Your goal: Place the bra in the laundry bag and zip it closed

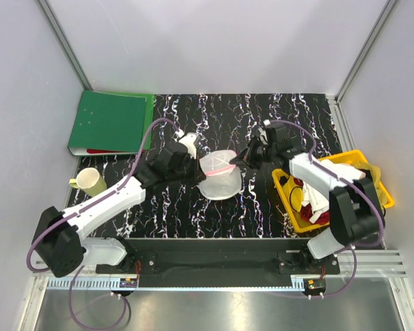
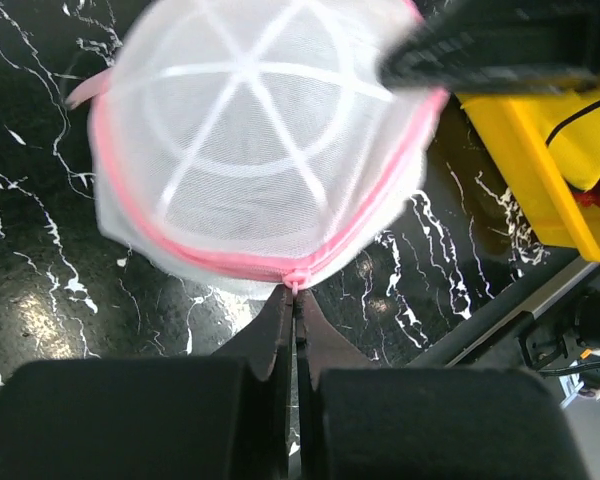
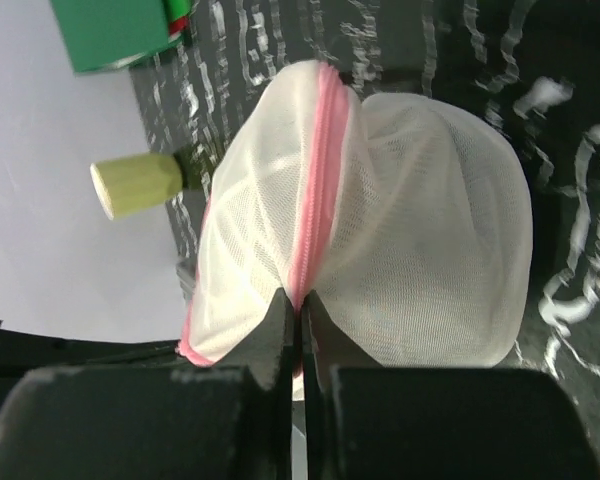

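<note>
Left gripper [image 2: 293, 305] pinches laundry bag [image 2: 250, 130] at pink rim; right gripper [image 3: 300, 312] likewise.

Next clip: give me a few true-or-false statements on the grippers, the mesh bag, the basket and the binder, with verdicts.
1. The left gripper and right gripper are each shut on the pink rim of the laundry bag. True.
2. The laundry bag lies in the yellow basket. False: it is held between the two grippers, outside the basket.
3. The green binder lies at the table's far left corner. True.
4. The yellow basket is empty. False: it holds clothes.
</note>
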`<state>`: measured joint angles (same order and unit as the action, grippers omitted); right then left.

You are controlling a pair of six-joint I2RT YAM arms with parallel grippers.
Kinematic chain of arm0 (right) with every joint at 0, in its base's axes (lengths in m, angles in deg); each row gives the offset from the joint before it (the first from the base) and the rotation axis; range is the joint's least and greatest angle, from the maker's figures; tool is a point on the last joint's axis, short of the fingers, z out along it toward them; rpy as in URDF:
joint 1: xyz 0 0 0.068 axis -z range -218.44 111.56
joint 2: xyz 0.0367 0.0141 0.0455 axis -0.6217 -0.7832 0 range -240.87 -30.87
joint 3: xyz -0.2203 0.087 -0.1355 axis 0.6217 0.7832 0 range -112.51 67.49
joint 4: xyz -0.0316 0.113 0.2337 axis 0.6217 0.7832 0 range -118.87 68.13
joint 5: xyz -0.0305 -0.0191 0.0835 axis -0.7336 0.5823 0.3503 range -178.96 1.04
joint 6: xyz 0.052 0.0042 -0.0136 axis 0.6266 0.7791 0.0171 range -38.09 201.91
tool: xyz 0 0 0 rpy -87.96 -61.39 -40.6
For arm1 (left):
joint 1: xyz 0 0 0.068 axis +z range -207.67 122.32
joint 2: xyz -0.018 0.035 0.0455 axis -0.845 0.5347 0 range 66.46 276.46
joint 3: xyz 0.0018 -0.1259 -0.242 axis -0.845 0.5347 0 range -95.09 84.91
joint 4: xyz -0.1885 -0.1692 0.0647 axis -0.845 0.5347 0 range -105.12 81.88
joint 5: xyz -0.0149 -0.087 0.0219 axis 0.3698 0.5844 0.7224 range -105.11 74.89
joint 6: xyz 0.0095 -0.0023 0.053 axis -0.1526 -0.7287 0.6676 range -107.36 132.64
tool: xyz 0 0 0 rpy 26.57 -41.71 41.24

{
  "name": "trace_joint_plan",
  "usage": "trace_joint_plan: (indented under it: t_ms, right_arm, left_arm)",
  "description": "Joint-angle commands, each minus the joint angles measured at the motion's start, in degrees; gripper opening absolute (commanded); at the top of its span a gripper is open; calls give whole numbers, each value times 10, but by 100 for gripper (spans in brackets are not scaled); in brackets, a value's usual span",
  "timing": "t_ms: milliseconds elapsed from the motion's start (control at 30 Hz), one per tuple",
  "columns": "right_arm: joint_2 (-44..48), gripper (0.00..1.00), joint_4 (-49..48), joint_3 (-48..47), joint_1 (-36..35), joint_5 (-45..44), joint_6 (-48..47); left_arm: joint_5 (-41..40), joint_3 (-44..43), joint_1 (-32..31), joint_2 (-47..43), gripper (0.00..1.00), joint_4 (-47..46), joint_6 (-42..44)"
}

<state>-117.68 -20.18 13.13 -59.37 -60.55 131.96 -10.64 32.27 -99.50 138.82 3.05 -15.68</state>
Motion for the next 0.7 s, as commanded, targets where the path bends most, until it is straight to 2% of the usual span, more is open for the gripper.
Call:
trace_joint_plan:
  t_ms: [0,100,133,167,233,333,500,667]
  right_arm:
    - [-88,0,-11,-97,8,60,-84]
    - [-125,2,32,-153,7,61,-78]
    - [-130,28,46,-166,8,57,-76]
    - [-135,39,55,-168,7,54,-72]
    - [-123,58,65,-146,8,37,-65]
    - [-64,73,65,-79,8,-17,-47]
    - [67,79,68,33,7,-104,-10]
    - [150,79,77,85,6,-100,36]
  left_arm:
    - [18,-18,-2,-23,0,7,1]
    - [9,-41,-26,-3,0,4,-2]
    - [9,-59,-37,6,0,1,-2]
    - [8,-67,-41,15,0,-1,-3]
    - [9,-84,-48,43,0,-9,-10]
    - [22,-93,-52,69,0,-30,-20]
    - [19,-113,-77,105,0,-39,-20]
    - [12,-122,-96,128,0,-40,-18]
